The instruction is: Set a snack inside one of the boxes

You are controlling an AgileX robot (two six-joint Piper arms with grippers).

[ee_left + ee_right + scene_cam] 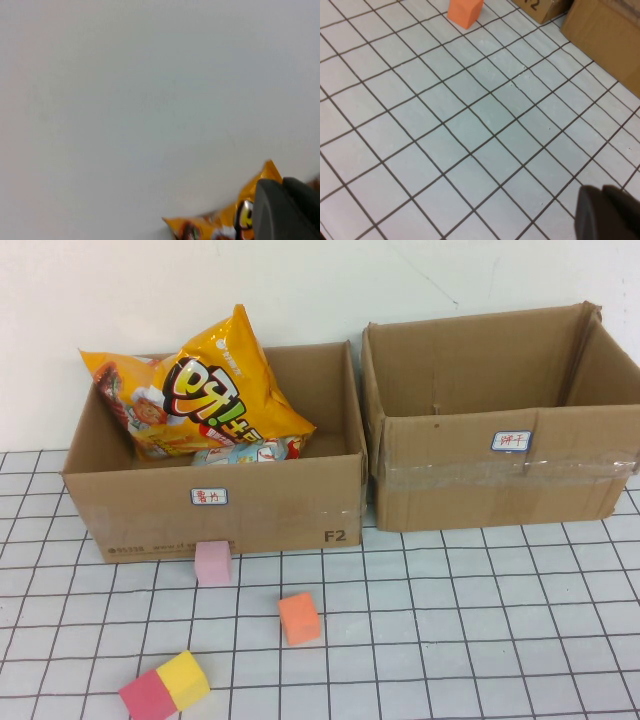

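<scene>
Orange snack bag (215,390) sits in the left cardboard box (215,510), propped on end and leaning against the back wall, top corner poking above the rim; a second, paler packet (250,450) lies under it. Right cardboard box (500,465) looks empty from the high view. Both have small white labels on the front. So as things lie, the snack is already boxed and the task reads as done or nearly so. Handling guess: air-filled foil bag, light, crinkly, slippery, contents crush easily, so if it needs re-gripping, pinch the flat sealed edge at the top rather than squeezing the puffed middle. Neither arm shows in the high view. Left gripper (287,210) is only a dark edge in its own wrist view, pointed at the white wall with the bag's top just beside it; fingers are closed together, nothing between them as far as I can see. Right gripper (607,212) hangs over the gridded table (470,125), also closed and empty, touching nothing, with the orange foam cube (465,11) well apart from it. Pink cube (213,562) and a pink-and-yellow block (165,687) lie loose in front of the left box.
</scene>
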